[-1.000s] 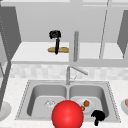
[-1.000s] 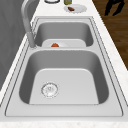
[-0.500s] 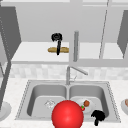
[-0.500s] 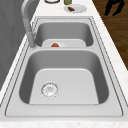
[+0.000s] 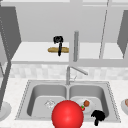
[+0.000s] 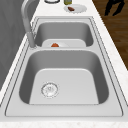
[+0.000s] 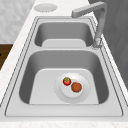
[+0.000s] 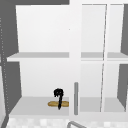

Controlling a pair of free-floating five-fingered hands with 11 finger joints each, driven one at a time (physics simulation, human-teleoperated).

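Observation:
My left hand (image 5: pixel 58 40) is inside the open wall cabinet, right above a long bread loaf (image 5: pixel 53 50) that lies on the lower shelf (image 5: pixel 30 53). Its fingers point straight down across the loaf's middle. The upper view has the same left hand (image 8: pixel 58 93) over the loaf (image 8: pixel 53 103). My right hand (image 5: pixel 98 116) hangs in the air before the sink's front right corner, fingers relaxed and pointing down, holding nothing. It appears as the right hand (image 6: pixel 113 6) out over the floor. A red ball (image 5: pixel 67 115) sits low in front of the sink's divider.
A white plate (image 7: pixel 83 93) with a strawberry (image 7: pixel 66 81) and a brown piece (image 7: pixel 76 87) lies in the right basin. The faucet (image 5: pixel 68 75) rises behind the divider. Plates stand on the counter at right (image 6: pixel 80 10) and left (image 7: pixel 45 7). The cabinet's door handle (image 5: pixel 76 46) is next to the loaf.
My left hand has shifted slightly to the right above the loaf. The loaf, the ball and my right hand have stayed where they were.

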